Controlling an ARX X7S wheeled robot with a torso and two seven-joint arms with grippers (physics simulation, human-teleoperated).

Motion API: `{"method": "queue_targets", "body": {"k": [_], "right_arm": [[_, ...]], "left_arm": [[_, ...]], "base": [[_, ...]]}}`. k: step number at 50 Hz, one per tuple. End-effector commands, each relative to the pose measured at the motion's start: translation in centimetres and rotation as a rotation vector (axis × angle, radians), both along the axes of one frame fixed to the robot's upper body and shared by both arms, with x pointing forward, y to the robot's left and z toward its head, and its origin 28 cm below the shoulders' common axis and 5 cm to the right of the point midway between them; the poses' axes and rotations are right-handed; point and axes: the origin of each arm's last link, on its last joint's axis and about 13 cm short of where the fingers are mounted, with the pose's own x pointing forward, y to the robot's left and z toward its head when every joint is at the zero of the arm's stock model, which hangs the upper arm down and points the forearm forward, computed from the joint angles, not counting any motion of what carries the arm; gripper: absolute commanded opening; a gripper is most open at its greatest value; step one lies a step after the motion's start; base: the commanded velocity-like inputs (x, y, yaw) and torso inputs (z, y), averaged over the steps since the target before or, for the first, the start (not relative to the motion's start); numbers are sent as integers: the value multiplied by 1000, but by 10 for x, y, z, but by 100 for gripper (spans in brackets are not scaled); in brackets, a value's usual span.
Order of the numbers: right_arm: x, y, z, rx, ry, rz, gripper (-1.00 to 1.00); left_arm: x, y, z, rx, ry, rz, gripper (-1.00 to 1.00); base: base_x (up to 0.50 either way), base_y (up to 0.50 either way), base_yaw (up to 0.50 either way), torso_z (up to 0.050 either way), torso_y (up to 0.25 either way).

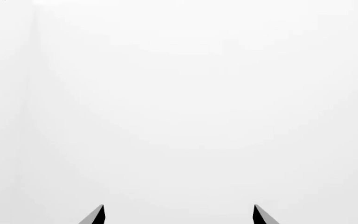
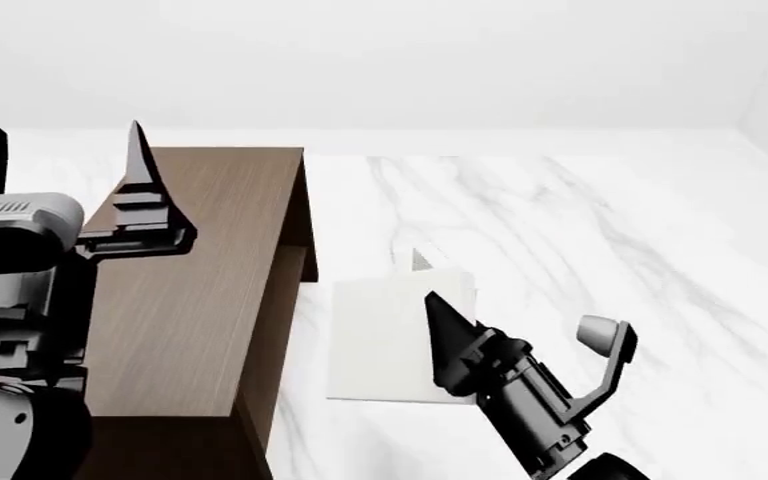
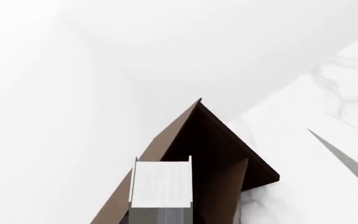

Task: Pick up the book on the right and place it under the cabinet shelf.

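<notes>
left jaws (image 2: 57,140) open | right jaws (image 2: 524,325) closed on book (image 2: 377,340)

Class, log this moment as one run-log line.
right gripper: closed on book | left gripper: open, raised | book: held above table, beside cabinet

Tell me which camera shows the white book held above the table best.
The head view: the book is held above the marble table beside the cabinet, with the right gripper closed on its right edge. The right wrist view shows the book less clearly, between the gripper's fingers, with the cabinet and a pale upright panel. The left wrist view shows only blank white.
</notes>
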Motion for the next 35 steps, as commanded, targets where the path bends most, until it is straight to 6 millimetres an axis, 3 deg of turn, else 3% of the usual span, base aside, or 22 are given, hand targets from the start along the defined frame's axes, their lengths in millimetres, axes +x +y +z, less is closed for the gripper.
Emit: {"method": "queue_targets", "body": {"k": [1, 35], "right_arm": [[2, 10, -18, 66, 13, 62, -100], [17, 25, -78, 68, 177, 59, -100]], "left_arm": [[-1, 1, 2, 1, -6, 4, 100], [-3, 2, 5, 8, -14, 6, 100]], "base": [[0, 0, 0, 0, 0], [0, 0, 0, 0, 1]]}}
